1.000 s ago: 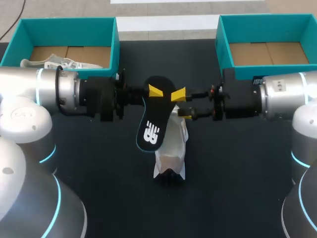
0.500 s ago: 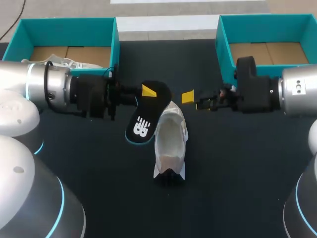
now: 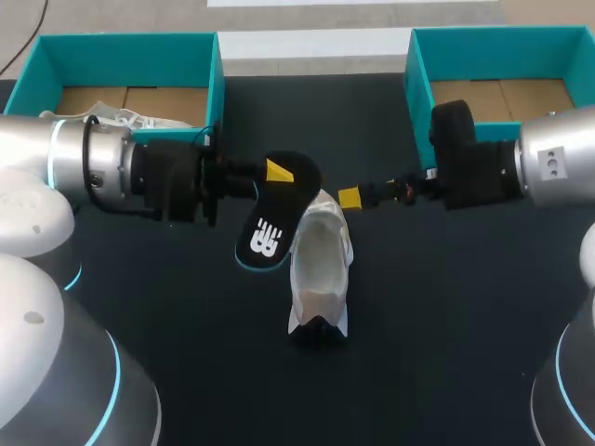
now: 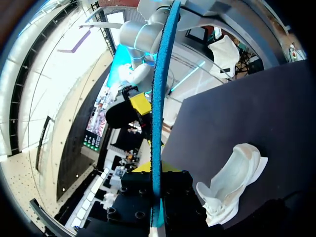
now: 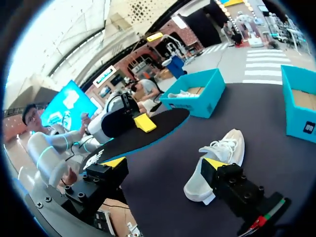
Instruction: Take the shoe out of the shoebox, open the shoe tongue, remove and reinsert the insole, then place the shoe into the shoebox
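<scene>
Near white shoe, left gripper clenched on black insole; right gripper released alongside; teal shoeboxes behind

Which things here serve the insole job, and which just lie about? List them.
Job: insole, shut in the left gripper; white shoe on the table; right gripper, open; right shoebox, empty.
Probably lying about: left shoebox; second shoe inside it.

Robot lab — twin arms, black table, teal shoeboxes
</scene>
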